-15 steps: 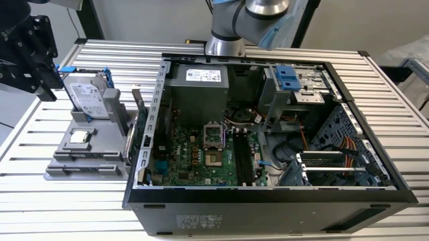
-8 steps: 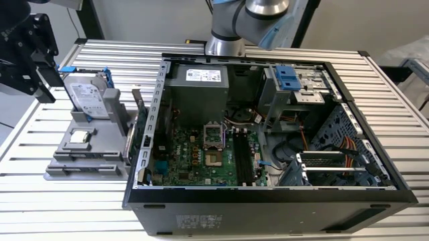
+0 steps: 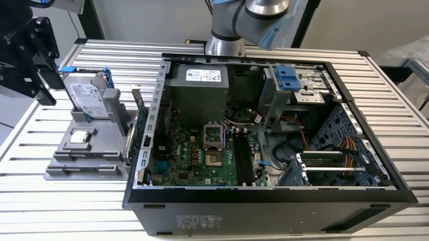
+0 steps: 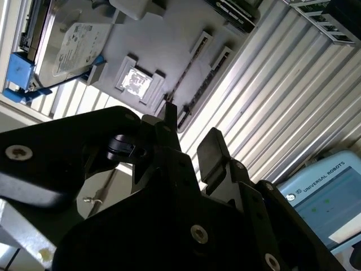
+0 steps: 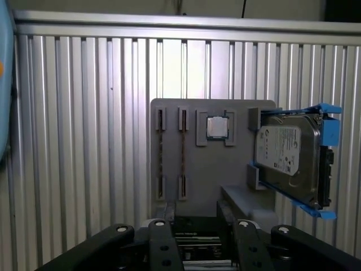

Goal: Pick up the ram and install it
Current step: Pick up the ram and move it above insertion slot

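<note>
Claw (image 4: 189, 127) released, empty — above grey plastic parts holder (image 5: 203, 169); long thin dark-greenish expansion card (image 4: 232, 14) on edge at its side toward the exterior view's right, beside black computer case (image 3: 268, 211).

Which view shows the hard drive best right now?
The first wrist view: the hard drive shows whole, label face and blue frame, standing in the grey holder. The exterior view shows it smaller; the second wrist view cuts part off.

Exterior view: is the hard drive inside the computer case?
No, the hard drive stands upright in the grey holder, outside the computer case.
</note>
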Robot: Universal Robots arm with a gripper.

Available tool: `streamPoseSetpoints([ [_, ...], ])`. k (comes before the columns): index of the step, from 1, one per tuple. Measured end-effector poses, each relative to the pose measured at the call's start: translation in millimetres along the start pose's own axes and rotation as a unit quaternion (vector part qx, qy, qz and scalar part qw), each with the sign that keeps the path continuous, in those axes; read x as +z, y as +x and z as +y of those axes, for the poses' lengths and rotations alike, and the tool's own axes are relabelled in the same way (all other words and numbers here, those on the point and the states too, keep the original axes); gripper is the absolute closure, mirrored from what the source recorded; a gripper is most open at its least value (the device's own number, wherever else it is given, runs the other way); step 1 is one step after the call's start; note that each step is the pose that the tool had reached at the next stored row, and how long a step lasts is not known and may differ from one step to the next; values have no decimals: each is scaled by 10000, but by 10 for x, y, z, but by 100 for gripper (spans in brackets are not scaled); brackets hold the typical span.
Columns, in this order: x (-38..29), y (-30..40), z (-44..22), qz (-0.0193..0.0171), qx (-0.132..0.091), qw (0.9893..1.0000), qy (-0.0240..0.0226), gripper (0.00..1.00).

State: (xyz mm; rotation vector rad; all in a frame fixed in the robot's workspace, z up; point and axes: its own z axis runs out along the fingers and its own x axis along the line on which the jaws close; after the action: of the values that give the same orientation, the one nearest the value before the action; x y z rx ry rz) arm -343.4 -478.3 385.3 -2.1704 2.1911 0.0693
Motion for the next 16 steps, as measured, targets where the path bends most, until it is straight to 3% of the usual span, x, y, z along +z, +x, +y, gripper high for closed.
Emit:
streamPoseSetpoints([
  [16, 68, 5, 1, 2, 1, 10000, 0, 0],
])
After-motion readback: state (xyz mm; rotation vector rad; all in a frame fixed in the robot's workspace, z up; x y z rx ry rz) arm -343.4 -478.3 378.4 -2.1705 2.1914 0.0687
